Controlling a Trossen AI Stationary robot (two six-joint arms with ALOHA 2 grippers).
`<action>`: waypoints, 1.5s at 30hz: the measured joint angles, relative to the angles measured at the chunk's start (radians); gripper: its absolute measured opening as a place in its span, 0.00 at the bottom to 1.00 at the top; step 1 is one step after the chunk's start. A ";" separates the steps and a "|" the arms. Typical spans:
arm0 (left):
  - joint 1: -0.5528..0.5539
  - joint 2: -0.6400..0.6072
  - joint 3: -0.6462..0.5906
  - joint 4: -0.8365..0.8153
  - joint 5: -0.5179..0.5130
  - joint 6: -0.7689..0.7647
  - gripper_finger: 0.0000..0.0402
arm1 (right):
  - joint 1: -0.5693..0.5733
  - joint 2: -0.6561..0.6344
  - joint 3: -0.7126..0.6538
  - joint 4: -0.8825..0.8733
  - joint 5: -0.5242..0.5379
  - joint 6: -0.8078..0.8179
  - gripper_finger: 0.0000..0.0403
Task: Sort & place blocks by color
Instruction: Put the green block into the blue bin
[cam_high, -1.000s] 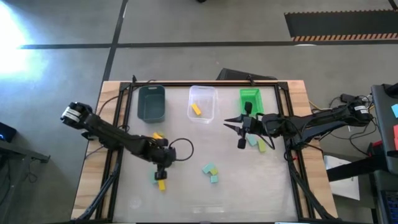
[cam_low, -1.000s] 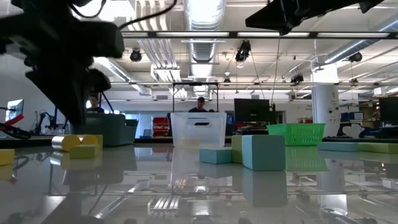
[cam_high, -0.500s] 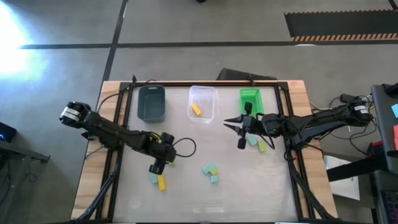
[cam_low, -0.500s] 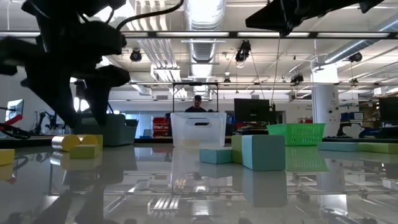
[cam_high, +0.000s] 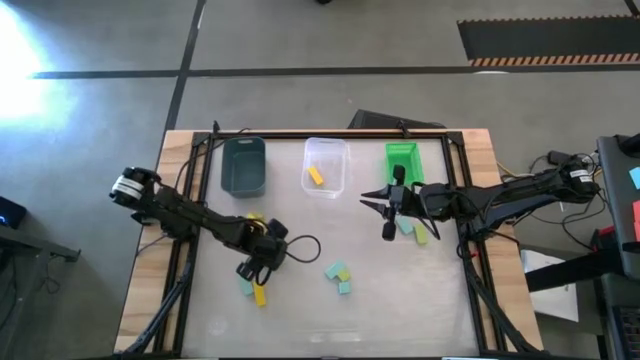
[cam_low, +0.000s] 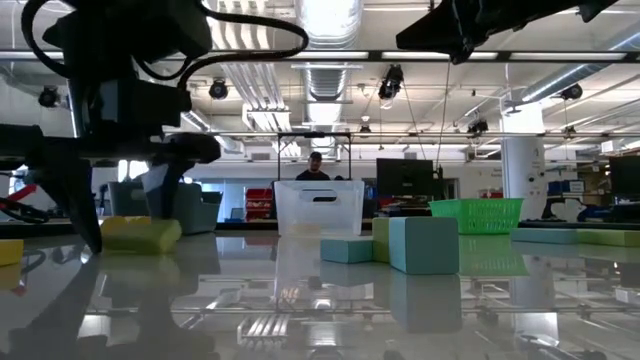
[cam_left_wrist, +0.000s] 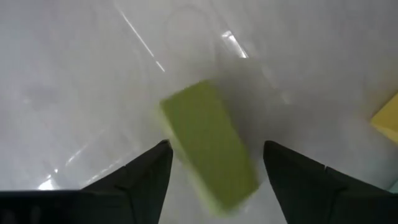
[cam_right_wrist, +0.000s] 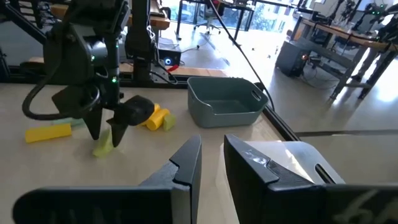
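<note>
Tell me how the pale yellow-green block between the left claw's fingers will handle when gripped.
The yellow-green block looks rigid and flat-faced, so it probably won't bend or roll. It sits skewed between the open left claw, so it may twist on closing. The glossy table suggests it slides easily if nudged.

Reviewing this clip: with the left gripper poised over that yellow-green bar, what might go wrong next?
1. The yellow-green bar lies skewed between the open left gripper's fingers, so closing may twist or squeeze it out.
2. A yellow bar and a teal block lie close by; descending could knock them.
3. The green bin is across the table beside the waiting right gripper, so a carry there may crowd that arm.
</note>
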 joint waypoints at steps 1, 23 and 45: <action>0.000 0.001 0.001 -0.001 0.001 0.002 0.58 | 0.000 0.000 0.000 0.000 0.000 0.008 0.15; 0.039 0.000 -0.001 0.023 -0.045 -0.157 0.27 | 0.002 0.000 -0.014 -0.001 0.000 0.069 0.15; 0.735 -0.478 0.009 -0.225 -0.302 -0.621 0.27 | 0.002 0.001 -0.015 -0.039 0.003 0.083 0.15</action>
